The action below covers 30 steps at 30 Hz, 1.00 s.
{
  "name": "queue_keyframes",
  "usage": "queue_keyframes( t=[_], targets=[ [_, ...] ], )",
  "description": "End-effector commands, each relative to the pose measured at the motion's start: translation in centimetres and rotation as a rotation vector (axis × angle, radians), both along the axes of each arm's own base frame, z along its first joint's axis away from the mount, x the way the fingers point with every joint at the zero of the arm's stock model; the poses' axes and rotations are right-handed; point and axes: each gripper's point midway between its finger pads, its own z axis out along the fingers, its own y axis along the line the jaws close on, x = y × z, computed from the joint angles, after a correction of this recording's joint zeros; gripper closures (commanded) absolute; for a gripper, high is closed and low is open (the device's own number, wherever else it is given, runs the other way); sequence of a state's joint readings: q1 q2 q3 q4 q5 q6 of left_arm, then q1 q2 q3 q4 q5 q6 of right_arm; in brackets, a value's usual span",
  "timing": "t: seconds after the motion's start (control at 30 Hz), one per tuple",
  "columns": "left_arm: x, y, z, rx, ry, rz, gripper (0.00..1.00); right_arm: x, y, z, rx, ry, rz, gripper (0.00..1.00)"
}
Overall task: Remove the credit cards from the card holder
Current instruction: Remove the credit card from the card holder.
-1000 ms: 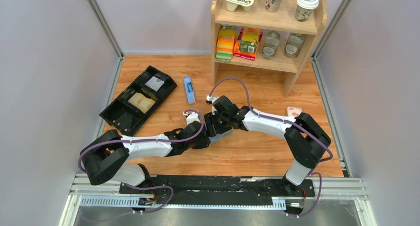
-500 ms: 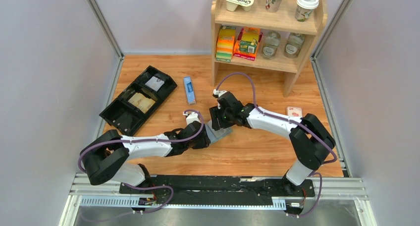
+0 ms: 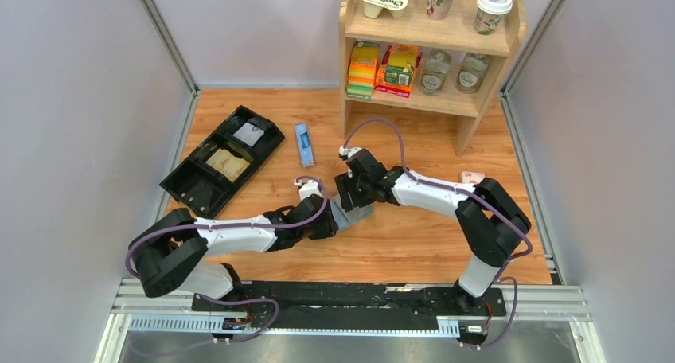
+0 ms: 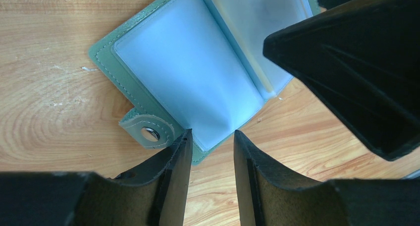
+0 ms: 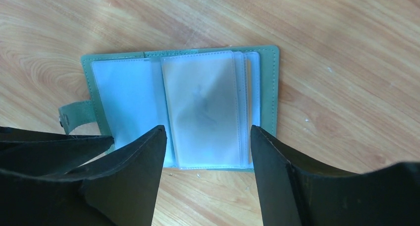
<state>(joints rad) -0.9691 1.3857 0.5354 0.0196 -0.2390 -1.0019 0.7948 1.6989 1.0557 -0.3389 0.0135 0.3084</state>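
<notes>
The card holder (image 3: 356,214) lies open on the wooden table, sage green outside with pale blue pocket pages (image 5: 198,107). Only a thin tan edge (image 5: 247,102) shows between the right-hand pages; no whole credit card is visible there. My left gripper (image 4: 210,137) is low at the holder's near corner, beside the snap tab (image 4: 148,133). Its jaws are slightly apart with nothing between them, and one finger (image 4: 178,151) overlaps the green rim. My right gripper (image 5: 205,132) hovers over the holder's pages, wide open and empty.
A black compartmented tray (image 3: 223,160) with a tan flat piece sits at the back left. A long narrow blue box (image 3: 303,143) lies beside it. A wooden shelf (image 3: 430,52) with goods stands at the back. A small pinkish item (image 3: 471,177) lies at the right.
My right gripper has pulled back from the left gripper toward the far side, uncovering the open card holder. The left arm has stayed in place.
</notes>
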Motion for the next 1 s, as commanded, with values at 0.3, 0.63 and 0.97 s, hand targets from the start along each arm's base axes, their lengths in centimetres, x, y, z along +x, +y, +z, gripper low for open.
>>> queue_keyframes(
  t=[0.3,0.63,0.97],
  targets=[
    [-1.9,1.7,-2.4,0.090,0.078,-0.017,0.55,0.4,2.3,-0.4,0.050,0.014,0.072,0.41],
    [-1.9,1.7,-2.4,0.089,0.077,-0.019,0.55,-0.9,2.9,-0.1,0.103,0.061,0.116,0.45],
    [-1.9,1.6,-2.3,0.087,0.075,-0.022,0.55,-2.6,4.2,1.2,0.200,0.115,0.168,0.46]
  ],
)
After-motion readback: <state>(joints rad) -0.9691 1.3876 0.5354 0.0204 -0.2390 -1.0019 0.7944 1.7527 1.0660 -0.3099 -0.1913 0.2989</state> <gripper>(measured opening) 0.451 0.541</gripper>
